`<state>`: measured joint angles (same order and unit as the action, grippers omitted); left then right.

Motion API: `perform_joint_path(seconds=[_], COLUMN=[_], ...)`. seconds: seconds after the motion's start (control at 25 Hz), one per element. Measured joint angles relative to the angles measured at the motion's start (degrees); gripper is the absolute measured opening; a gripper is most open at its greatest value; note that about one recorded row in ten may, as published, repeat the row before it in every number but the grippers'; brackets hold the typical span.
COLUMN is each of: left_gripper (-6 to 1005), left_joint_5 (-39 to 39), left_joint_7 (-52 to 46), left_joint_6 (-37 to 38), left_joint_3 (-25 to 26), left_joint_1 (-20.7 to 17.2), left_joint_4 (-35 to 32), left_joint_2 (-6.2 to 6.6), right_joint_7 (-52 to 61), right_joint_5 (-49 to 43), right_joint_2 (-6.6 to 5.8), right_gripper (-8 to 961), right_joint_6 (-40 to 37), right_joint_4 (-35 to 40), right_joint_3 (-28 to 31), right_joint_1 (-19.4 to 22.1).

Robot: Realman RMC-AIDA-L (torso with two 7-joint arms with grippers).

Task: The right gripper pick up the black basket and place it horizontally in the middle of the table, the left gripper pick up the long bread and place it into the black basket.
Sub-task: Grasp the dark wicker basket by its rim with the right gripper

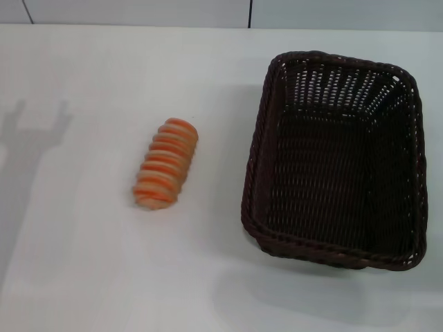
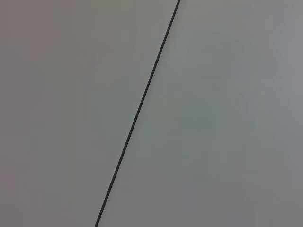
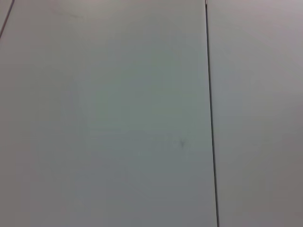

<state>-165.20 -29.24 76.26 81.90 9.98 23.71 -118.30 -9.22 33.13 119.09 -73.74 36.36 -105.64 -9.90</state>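
Observation:
The black basket [image 1: 336, 159] stands on the right half of the white table [image 1: 83, 263], its long side running away from me, and nothing lies inside it. The long bread [image 1: 166, 163], tan with orange ridges, lies left of the table's middle, about a hand's width from the basket's left rim. Neither gripper shows in any view. A fork-shaped shadow falls on the table's far left edge. Both wrist views show only plain grey panels with a thin dark seam.
A grey panelled wall [image 1: 138, 10] runs behind the table's far edge. Bare tabletop surrounds the bread and stretches along the front below the basket.

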Motion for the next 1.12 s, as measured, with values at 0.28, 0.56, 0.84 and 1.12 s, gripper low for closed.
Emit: perform_joint_path(seconds=[0.28, 0.56, 0.84, 1.12], left_gripper=[860, 860, 860, 860], left_joint_5=[0.0, 0.1, -0.1, -0.1], left_joint_7=[0.0, 0.0, 0.0, 0.0], left_joint_6=[0.2, 0.8, 1.4, 2.5], left_joint_3=[-0.2, -0.4, -0.4, -0.4], left_joint_1=[-0.3, -0.6, -0.9, -1.2], left_joint_4=[0.0, 0.0, 0.0, -0.1], left_joint_2=[0.0, -0.08, 0.0, 0.12], right_joint_7=[0.0, -2.8, -23.9, -64.0], right_joint_5=[-0.1, 3.5, 17.9, 55.7], right_joint_2=[0.0, 0.13, 0.45, 0.27], right_gripper=[665, 666, 666, 667], right_joint_6=[0.0, 14.0, 31.4, 42.9], right_joint_4=[0.0, 13.5, 36.5, 55.2], right_joint_3=[0.0, 0.7, -0.8, -2.2], right_joint_1=[0.1, 4.6, 11.8, 16.3])
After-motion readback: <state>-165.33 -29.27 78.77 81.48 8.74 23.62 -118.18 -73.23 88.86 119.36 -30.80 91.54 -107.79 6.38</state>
